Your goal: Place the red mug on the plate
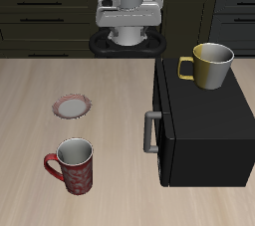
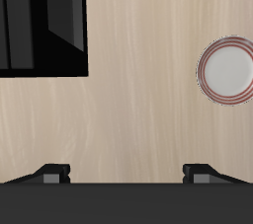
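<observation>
Nearest the table's front edge stands the red mug (image 1: 73,165), upright on the bare wood with its handle out to one side, untouched. Farther back and well apart from it lies the plate (image 1: 72,106), with nothing on it; the wrist view shows its whitish centre bare (image 2: 228,70). Up at the far side of the table, the gripper (image 1: 127,41) hangs high, fingers spread wide and holding nothing, near neither object. A yellow mug (image 1: 207,66) sits on top of the black microwave (image 1: 204,125). By my reading, nothing of the task is done: reaching, grasping, carrying and setting down all remain.
</observation>
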Motion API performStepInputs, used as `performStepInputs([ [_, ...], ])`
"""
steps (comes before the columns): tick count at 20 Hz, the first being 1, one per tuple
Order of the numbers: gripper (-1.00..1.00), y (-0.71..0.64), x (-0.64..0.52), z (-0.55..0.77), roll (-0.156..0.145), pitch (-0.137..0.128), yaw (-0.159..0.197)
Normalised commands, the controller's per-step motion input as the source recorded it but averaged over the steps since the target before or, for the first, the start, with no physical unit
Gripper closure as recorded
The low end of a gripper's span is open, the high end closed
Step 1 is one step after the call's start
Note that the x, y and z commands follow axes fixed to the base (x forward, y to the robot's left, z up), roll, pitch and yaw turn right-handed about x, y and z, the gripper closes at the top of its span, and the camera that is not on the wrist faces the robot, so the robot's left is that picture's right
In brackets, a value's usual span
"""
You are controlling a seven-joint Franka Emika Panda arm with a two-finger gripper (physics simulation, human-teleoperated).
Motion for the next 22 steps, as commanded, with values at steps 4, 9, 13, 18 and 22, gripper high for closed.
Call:
performStepInputs([
  [4,-1.0,-0.03,-0.05,0.07,-0.014,-0.054,0.013],
  [9,-1.0,-0.01,0.0,0.05,-0.006,-0.024,0.006],
  [13,-1.0,-0.05,0.12,0.06,-0.018,-0.024,0.007],
  [18,-1.0,-0.12,0.26,0.06,0.01,-0.013,0.034],
  [22,-1.0,-0.2,0.39,0.06,-0.028,0.003,-0.012],
])
